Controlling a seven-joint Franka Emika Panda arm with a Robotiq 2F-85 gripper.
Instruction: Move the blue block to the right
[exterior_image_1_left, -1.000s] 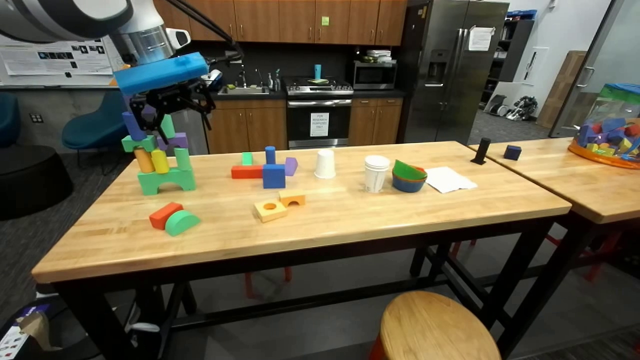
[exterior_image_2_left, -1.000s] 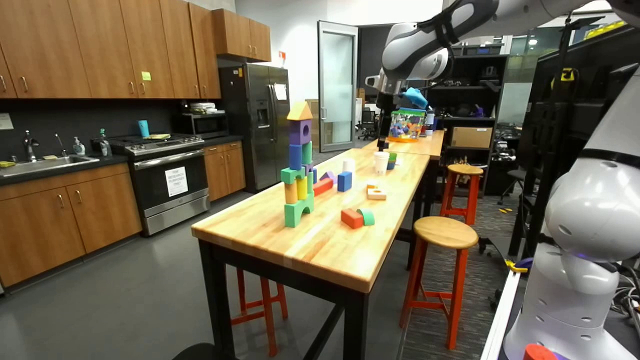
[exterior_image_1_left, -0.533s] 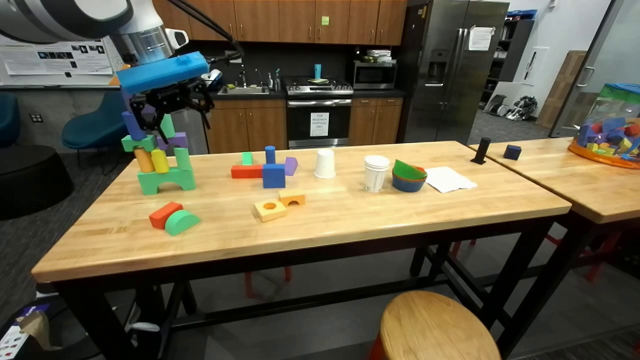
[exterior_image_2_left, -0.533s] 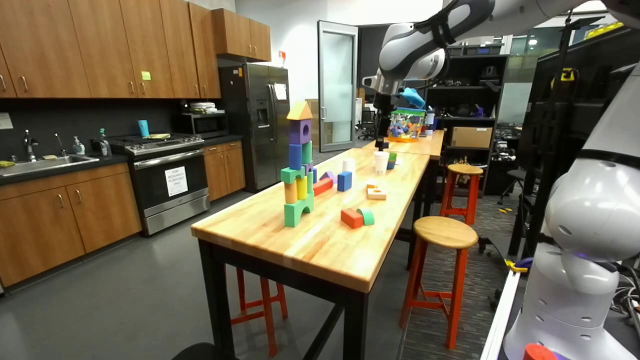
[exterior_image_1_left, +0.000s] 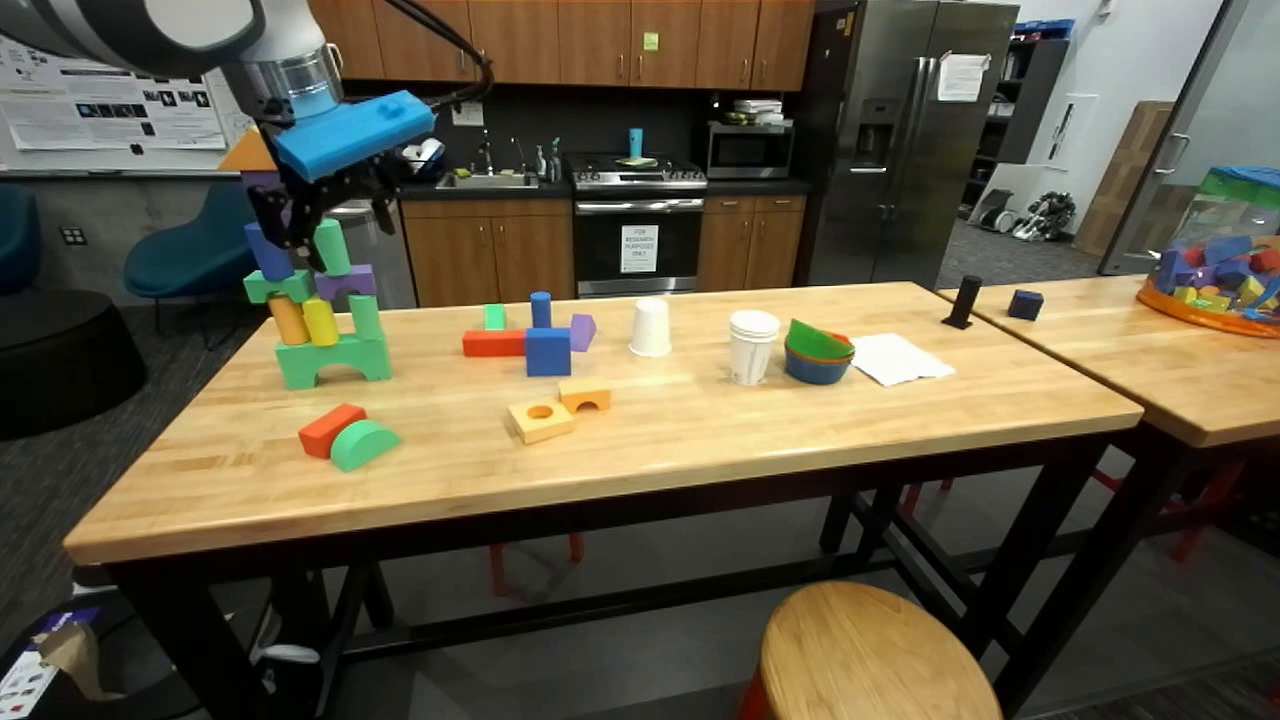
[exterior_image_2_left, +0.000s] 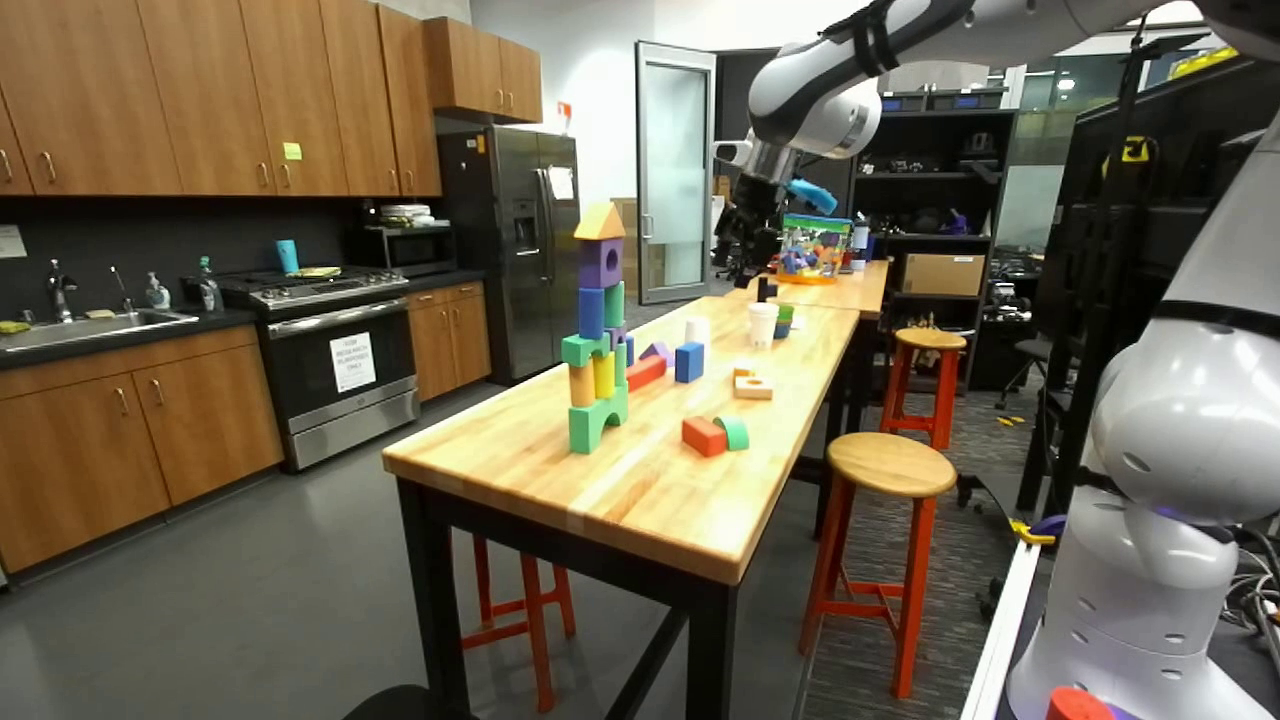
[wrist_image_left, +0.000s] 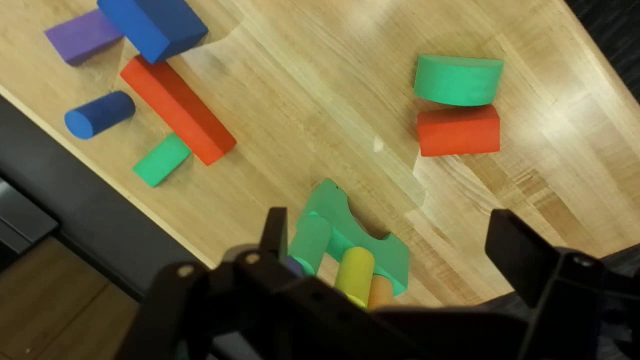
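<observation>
The blue block (exterior_image_1_left: 548, 353) stands on the wooden table (exterior_image_1_left: 700, 440), at the end of a long red block (exterior_image_1_left: 494, 344). It also shows in an exterior view (exterior_image_2_left: 689, 362) and at the top left of the wrist view (wrist_image_left: 159, 26). My gripper (exterior_image_1_left: 348, 240) is in the air, well above the tabletop and away from the blue block. In the wrist view the gripper (wrist_image_left: 397, 240) has its two black fingers wide apart with nothing held between them. The gripper also shows in an exterior view (exterior_image_2_left: 745, 258), tilted.
A tall multicoloured block tower (exterior_image_2_left: 597, 330) stands on the table; its lower part shows beyond my fingers. A blue cylinder (exterior_image_1_left: 541, 310), purple block (exterior_image_1_left: 582, 332), yellow blocks (exterior_image_1_left: 541, 421), upturned white cup (exterior_image_1_left: 650, 328), stacked cups (exterior_image_1_left: 752, 348) and bowls (exterior_image_1_left: 816, 365) stand around the blue block.
My gripper has tilted and shifted, mostly in the last half second, leftward in an exterior view. The blue block and the other blocks have not moved.
</observation>
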